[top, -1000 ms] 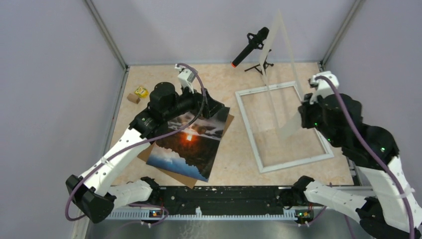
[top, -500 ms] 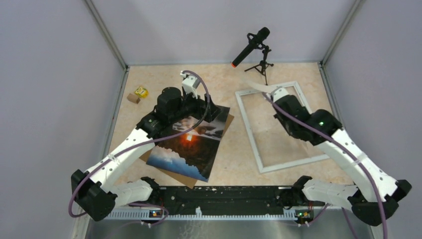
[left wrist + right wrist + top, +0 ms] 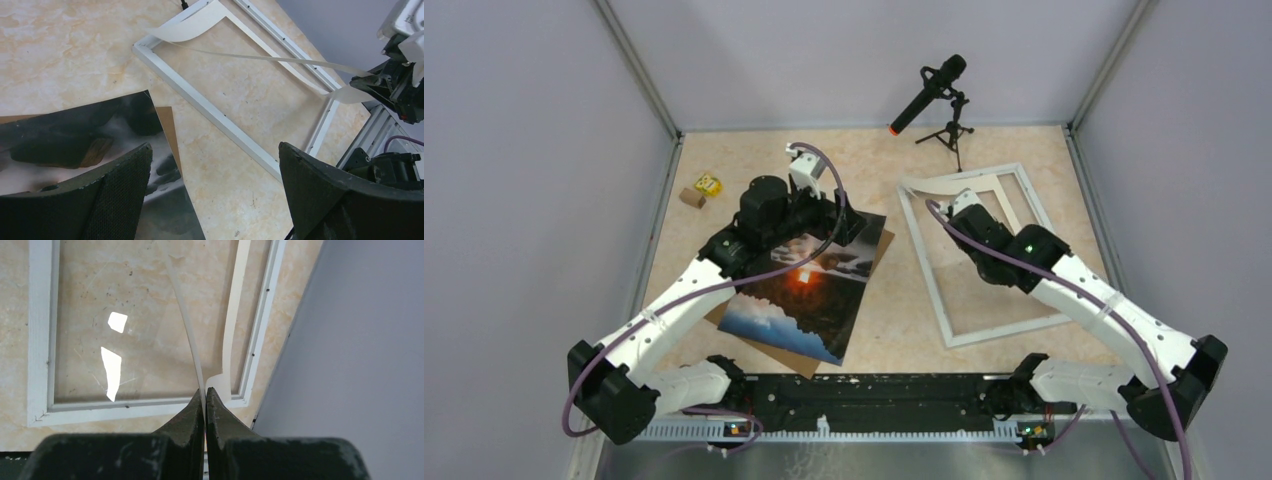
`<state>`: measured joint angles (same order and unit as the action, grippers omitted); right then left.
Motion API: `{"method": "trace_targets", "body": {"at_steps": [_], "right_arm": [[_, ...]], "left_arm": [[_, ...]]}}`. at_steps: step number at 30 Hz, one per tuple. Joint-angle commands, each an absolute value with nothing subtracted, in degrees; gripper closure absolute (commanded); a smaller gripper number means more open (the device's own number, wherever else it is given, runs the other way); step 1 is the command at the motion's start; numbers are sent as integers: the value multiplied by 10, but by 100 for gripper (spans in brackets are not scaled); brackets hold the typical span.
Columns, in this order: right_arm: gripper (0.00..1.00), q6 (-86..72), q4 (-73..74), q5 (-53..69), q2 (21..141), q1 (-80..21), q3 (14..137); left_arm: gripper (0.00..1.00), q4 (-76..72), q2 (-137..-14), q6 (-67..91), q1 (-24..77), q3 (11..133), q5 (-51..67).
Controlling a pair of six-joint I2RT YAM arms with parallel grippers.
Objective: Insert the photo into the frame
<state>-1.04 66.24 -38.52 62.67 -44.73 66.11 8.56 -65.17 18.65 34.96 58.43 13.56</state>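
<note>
The photo (image 3: pixel 809 290), an orange sun among dark clouds, lies flat at the left on a brown backing board (image 3: pixel 880 250). My left gripper (image 3: pixel 851 220) hovers open over the photo's far right corner (image 3: pixel 75 130), its jaws (image 3: pixel 215 146) wide with nothing between them. The white frame (image 3: pixel 924 262) lies flat on the right. My right gripper (image 3: pixel 954 205) is shut on a thin white mat border (image 3: pixel 187 325). The mat bends low over the frame (image 3: pixel 40 340), and its other end (image 3: pixel 190 25) curls at the frame's far left corner.
A microphone on a small tripod (image 3: pixel 932 88) stands at the back, just beyond the frame. Two small blocks, yellow and brown (image 3: pixel 702 187), sit at the far left. Grey walls close in the marbled table (image 3: pixel 894 310) on three sides. Glare patches (image 3: pixel 117 322) show inside the frame.
The right arm has swung the mat border down from upright above the frame to low across it, reaching toward the far left corner. The left arm has come down a little.
</note>
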Motion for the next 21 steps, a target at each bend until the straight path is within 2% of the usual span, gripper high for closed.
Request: {"method": "trace_targets", "body": {"at_steps": [1,12,21], "right_arm": [[100,-9,619,-398,642,-426,657],[100,14,564,-405,626,-329,597],[99,62,489,-364,627,-324,567]], "left_arm": [[2,60,-652,171,347,583,120],[2,58,-655,171,347,575,103],[2,63,-665,172,347,578,107]]}}
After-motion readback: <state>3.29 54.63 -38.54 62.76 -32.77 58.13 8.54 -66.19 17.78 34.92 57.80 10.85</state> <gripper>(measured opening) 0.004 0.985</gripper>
